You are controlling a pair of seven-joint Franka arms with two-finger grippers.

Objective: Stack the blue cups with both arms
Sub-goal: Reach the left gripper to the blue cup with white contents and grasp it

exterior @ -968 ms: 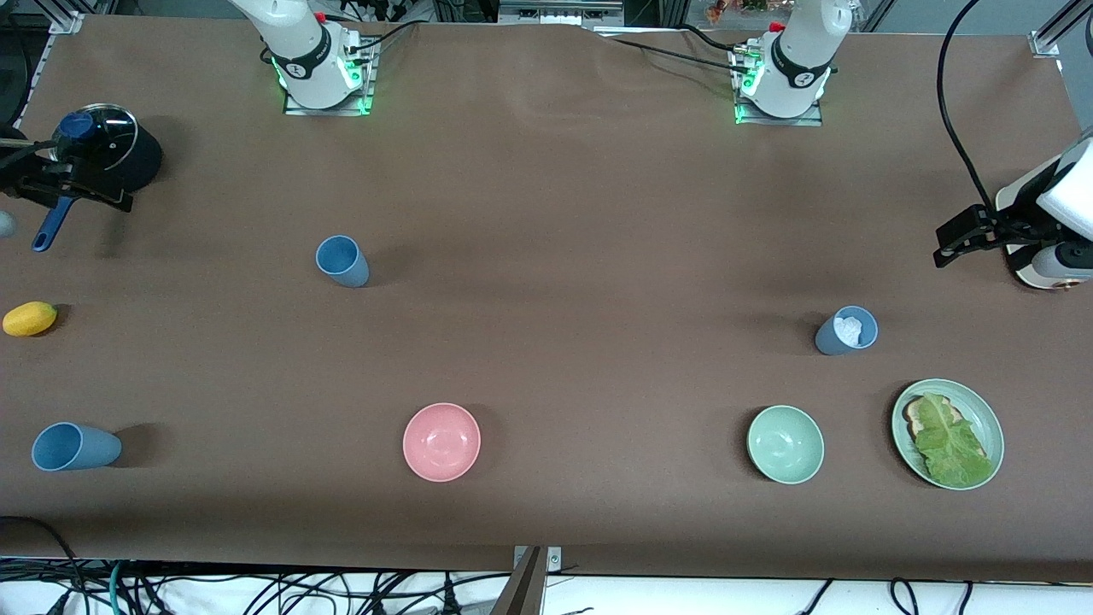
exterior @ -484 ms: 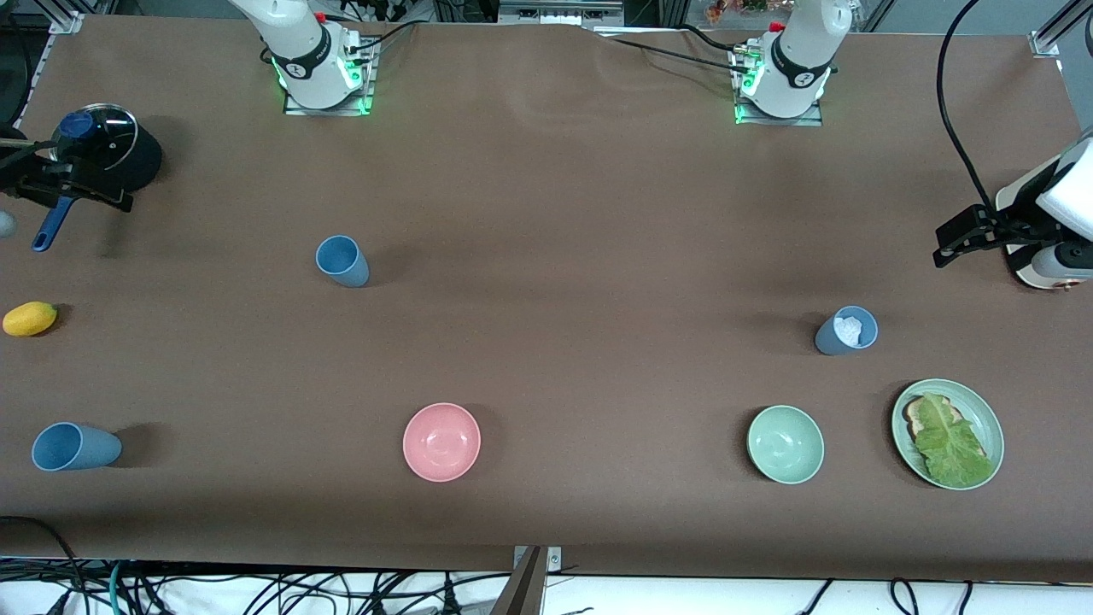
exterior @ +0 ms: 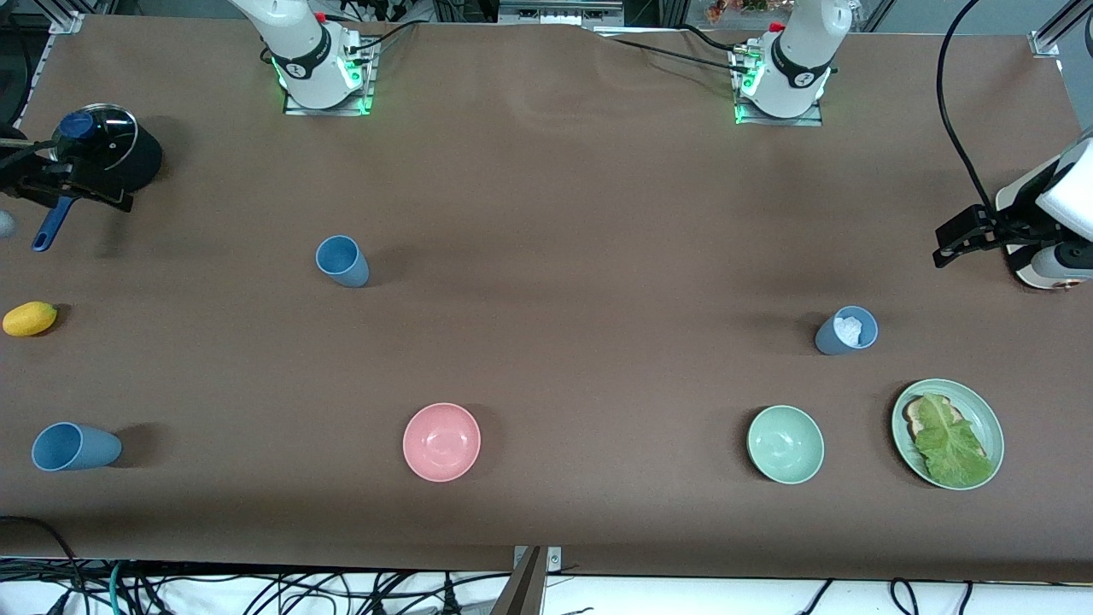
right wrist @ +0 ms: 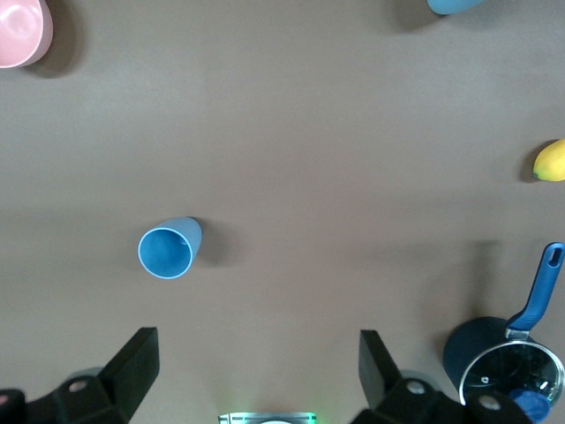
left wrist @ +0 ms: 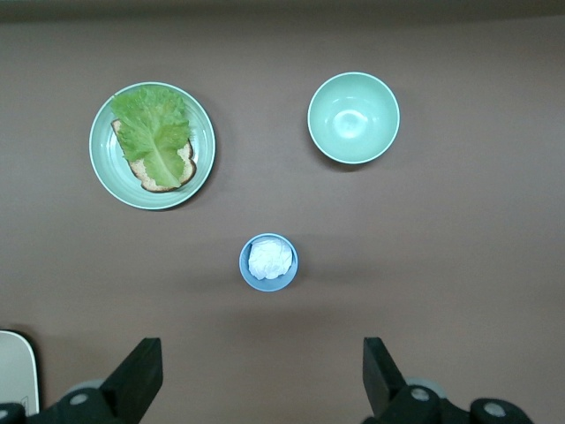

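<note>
We see a wide brown table [exterior: 546, 188] carrying everything. The two white arms rise from their bases along its edge farthest from the front camera; both are held high, and each waits.

The left pincer [left wrist: 256, 380] hangs over the left arm's end of the table, its fingers [left wrist: 137, 375] spread wide apart with nothing between them. The right pincer [right wrist: 256, 371] hangs over the right arm's end, its fingers [right wrist: 137, 358] likewise spread wide and empty.

Next in size is the pale green plate [exterior: 989, 427], close to the front camera at the left arm's end, bearing a slice of toast under a lettuce leaf [exterior: 948, 442]. The black pot [exterior: 128, 154] with a glass lid and blue handle stands at the right arm's end. The pink bowl [exterior: 441, 442] sits near the middle of the table, and the pale green bowl [exterior: 786, 444] sits just beside the plate.

We count three blue cups, all standing upright and well apart. The first blue cup [exterior: 342, 260] is empty, nearer the right arm's base. The second blue cup [exterior: 75, 447] is empty too, nearest the front camera at the right arm's end. The third blue cup [exterior: 845, 330] holds something white and crumpled, and stands near the plate, farther from the front camera than it.

Smallest is the yellow lemon [exterior: 29, 319], between the pot and the second blue cup.
</note>
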